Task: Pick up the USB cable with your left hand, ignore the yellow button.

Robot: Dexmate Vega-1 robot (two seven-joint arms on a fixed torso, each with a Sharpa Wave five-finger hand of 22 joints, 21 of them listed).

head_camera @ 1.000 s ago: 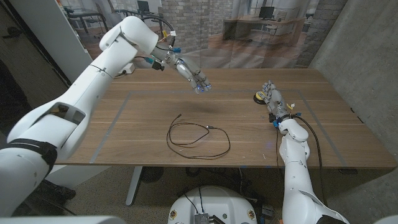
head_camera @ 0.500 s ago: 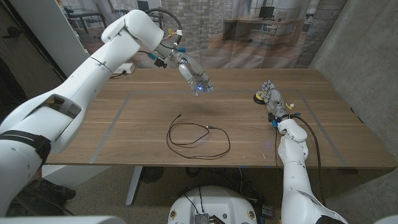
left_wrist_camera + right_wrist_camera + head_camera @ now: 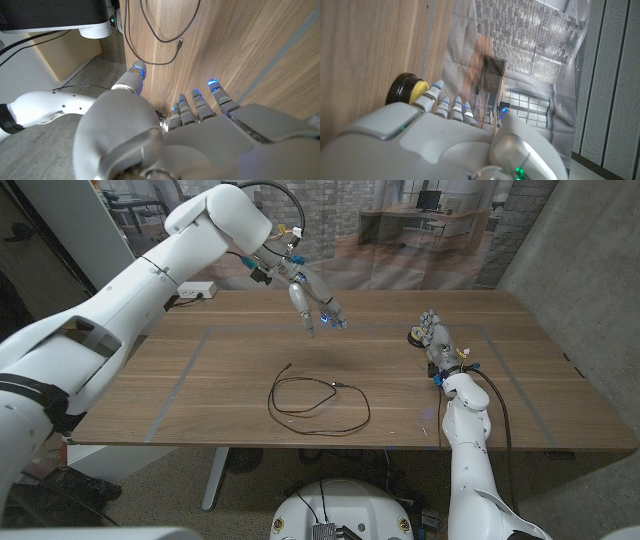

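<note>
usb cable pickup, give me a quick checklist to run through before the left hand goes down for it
1. USB cable lies loose on the table, nothing on top of it: ok.
2. Left robot hand holds nothing, fingers apart, above the table beyond the cable loop: ok.
3. Left robot hand directly over the cable: not ok; the loop lies nearer the robot's edge of the table.
4. Yellow button well away from the cable, at the table's right: ok.
5. Right robot hand beside the button, clear of the left hand's likely path: ok.
6. Right robot hand touching the button: cannot tell.
</note>
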